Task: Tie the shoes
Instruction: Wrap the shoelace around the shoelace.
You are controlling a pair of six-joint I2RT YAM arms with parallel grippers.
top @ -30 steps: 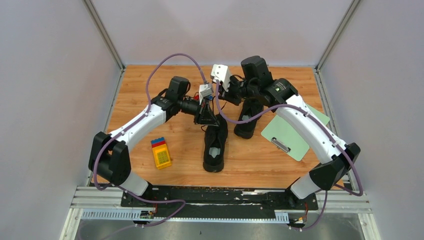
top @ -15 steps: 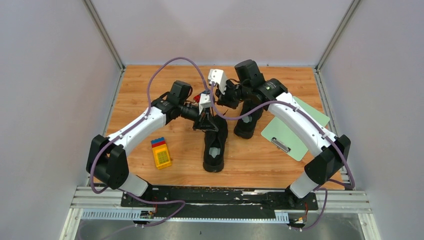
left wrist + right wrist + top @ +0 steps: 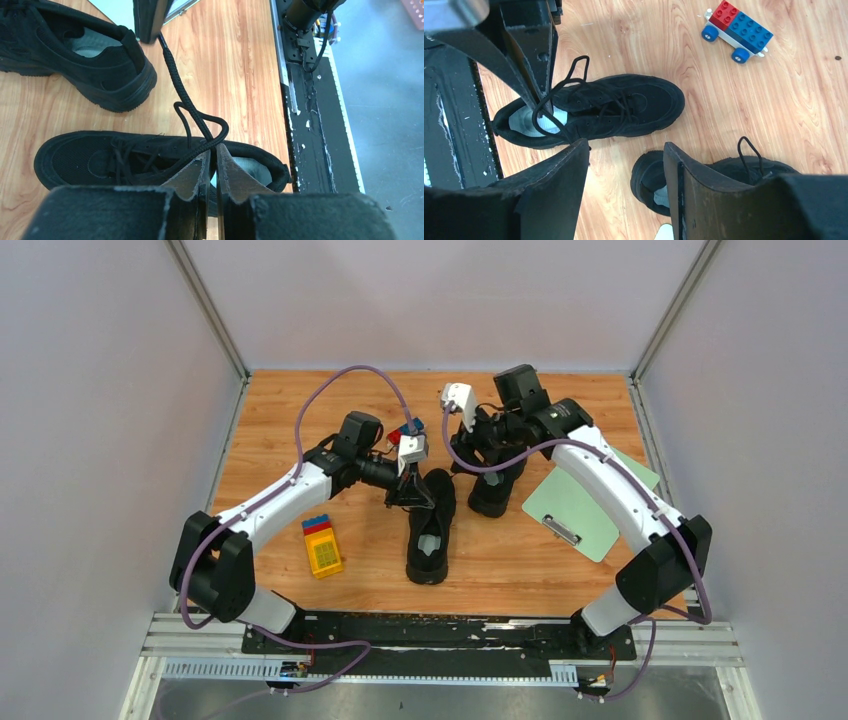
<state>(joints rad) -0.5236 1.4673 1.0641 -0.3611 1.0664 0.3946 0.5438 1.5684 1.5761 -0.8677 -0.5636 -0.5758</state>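
While the left fingers [image 3: 197, 172] are pressed together, pinching a loop of thin black lace [image 3: 170, 62], the right fingers [image 3: 559, 180] stand spread wide with nothing between them. That lace rises from the black low-top fabric sneaker [image 3: 430, 535] lying at the centre of the top view on the wooden desk [image 3: 500, 575], toe toward the upper edge, pale grey insole showing. In the left wrist view the lace runs up to the tip of one right finger at the top of the frame; whether it touches there cannot be told. The second black sneaker [image 3: 497, 490] lies just right of the first in the top view, apart from it. A pale green clipboard [image 3: 590, 505] sits at the right, a yellow toy block [image 3: 322, 548] at the left, and a red-and-blue brick car [image 3: 738, 32] at the upper right of the right wrist view.
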